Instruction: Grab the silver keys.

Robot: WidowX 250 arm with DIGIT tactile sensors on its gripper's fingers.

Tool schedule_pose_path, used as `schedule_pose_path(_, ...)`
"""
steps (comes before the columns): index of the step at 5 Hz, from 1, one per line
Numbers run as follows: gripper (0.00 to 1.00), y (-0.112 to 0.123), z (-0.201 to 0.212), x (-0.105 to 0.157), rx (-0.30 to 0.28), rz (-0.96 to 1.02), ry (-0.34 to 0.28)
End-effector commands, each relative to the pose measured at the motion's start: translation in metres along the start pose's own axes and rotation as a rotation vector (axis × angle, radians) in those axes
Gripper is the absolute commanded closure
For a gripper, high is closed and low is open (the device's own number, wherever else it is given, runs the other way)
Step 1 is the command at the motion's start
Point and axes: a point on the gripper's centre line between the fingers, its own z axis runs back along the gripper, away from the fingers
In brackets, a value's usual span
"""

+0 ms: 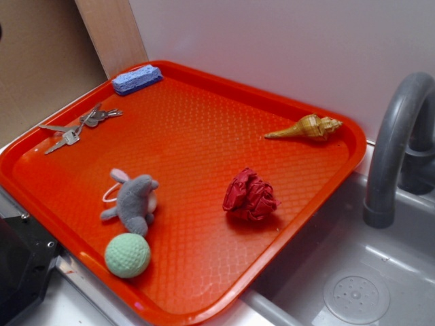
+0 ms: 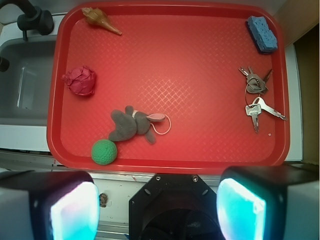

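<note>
The red tray (image 2: 170, 150) lies flat beside a grey sink (image 1: 353, 272) with a grey faucet (image 1: 394, 149). In the wrist view the silver keys (image 2: 256, 95) rest splayed on the tray floor at roughly three o'clock from tray centre, near the right rim, touching no other item; in the exterior view the same bunch (image 1: 78, 125) lies toward the tray's far left corner. A blue sponge (image 2: 262, 33) sits at about one o'clock in the wrist view, in the corner beyond the keys and apart from them. A tan seashell (image 2: 100, 20) lies at eleven o'clock near the far left corner. A crumpled red ball (image 2: 80, 81) sits at nine o'clock near the left rim. A grey plush mouse (image 2: 132, 125) lies at seven o'clock, with a green ball (image 2: 104, 152) just beside it, possibly touching, close to the near rim. The gripper (image 2: 157, 200) is released: its two fingers, with glowing pads (image 2: 75, 212), stand wide apart at the bottom of the wrist view, outside the tray's near rim, holding nothing and well apart from the keys.
</note>
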Motion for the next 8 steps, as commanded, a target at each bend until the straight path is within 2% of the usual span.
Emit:
schedule_pose_path(1,0.00,0.000,0.000,0.000,0.000,0.000,0.000)
schedule_pose_path(3,0.00,0.078,-0.050,0.061,0.048,0.108,-0.027)
schedule_pose_path(4,0.00,0.117,-0.069,0.057,0.133,0.139,-0.060)
schedule_pose_path(5,0.00,0.125,-0.089,0.042,0.246,0.157,-0.086)
schedule_pose_path(6,0.00,0.121,-0.112,0.033,0.327,0.137,-0.156)
schedule_pose_path(7,0.00,0.119,-0.122,0.038,0.375,0.133,-0.198)
schedule_pose_path(8,0.00,0.138,-0.140,0.055,0.372,0.151,-0.164)
